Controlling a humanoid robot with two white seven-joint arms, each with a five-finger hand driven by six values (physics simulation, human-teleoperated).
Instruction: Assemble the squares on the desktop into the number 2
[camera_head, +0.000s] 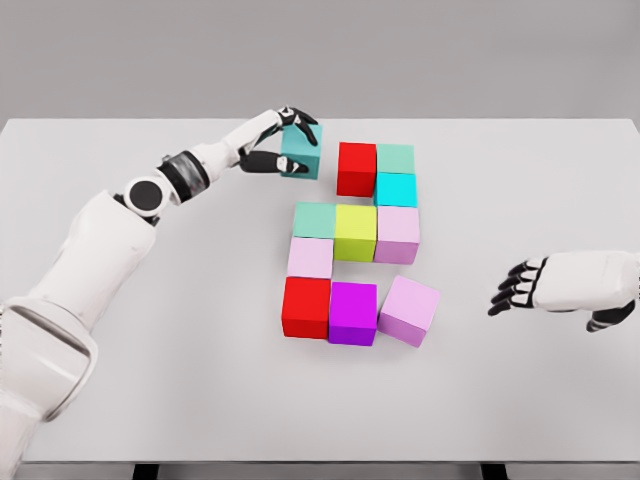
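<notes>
— Head view: where is the left hand (283, 140)?
— At the table's (150, 400) far side, its fingers pinching a teal cube (303, 152) just left of the top red cube (356, 168).
— And the other cubes?
— Grouped mid-table; a lilac cube (409, 310) sits tilted at lower right.
— The right hand (530, 287)?
— Resting at the right, fingers loosely spread, holding nothing.

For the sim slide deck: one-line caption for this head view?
Left hand holds a teal cube beside the nearly finished block "2" at its top left; right hand rests open on the white table.
</notes>
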